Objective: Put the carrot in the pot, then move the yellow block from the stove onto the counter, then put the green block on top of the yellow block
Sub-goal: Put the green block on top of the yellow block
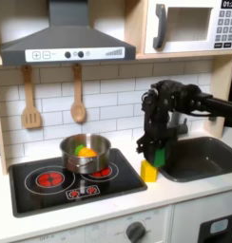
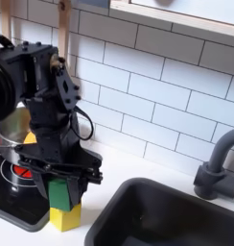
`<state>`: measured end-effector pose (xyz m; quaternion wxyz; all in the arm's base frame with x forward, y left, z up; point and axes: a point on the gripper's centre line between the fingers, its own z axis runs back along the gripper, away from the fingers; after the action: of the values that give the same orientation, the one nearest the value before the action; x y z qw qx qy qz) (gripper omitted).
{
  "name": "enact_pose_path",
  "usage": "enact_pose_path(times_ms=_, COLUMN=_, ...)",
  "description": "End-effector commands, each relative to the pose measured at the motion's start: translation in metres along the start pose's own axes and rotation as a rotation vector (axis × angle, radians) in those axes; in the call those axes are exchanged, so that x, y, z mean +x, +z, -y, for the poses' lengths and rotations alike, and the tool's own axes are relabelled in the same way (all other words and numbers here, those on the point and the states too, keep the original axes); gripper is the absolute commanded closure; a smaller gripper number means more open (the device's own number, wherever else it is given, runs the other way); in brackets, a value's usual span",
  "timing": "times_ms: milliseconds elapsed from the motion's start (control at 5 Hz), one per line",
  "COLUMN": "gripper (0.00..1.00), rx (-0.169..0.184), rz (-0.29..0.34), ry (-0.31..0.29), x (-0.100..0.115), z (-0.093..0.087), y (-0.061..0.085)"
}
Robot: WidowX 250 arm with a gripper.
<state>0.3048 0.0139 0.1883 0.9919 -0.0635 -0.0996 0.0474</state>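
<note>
Two blocks, not stacked: green block [image 2: 61, 191] half-hidden between fingers [image 2: 52, 183].

We see a bright green block [image 2: 61, 191] and a bright yellow block [image 2: 63, 217], both plain. The gripper [image 2: 63, 184] and its arm are black. The pot [image 1: 86, 152] is shiny steel, with the orange carrot [image 1: 83, 150] and its green end inside. The stove [image 1: 51, 180] is black with red ring burners. The counter [image 1: 175, 195] is cream-white, the sink [image 2: 176, 216] dark grey, the wall tiles [image 2: 157, 86] white with grey joints.
</note>
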Motion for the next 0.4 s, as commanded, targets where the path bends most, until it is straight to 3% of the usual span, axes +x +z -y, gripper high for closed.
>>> enact_pose_path(times_ms=0, gripper=1.0, rx=0.008, rz=0.0, ry=0.001, x=0.0017, z=-0.0045, y=-0.0044)
enact_pose_path(times_ms=200, gripper=1.0, rx=0.01, rz=0.011, ry=-0.006, x=0.0035, z=-0.0038, y=-0.0015)
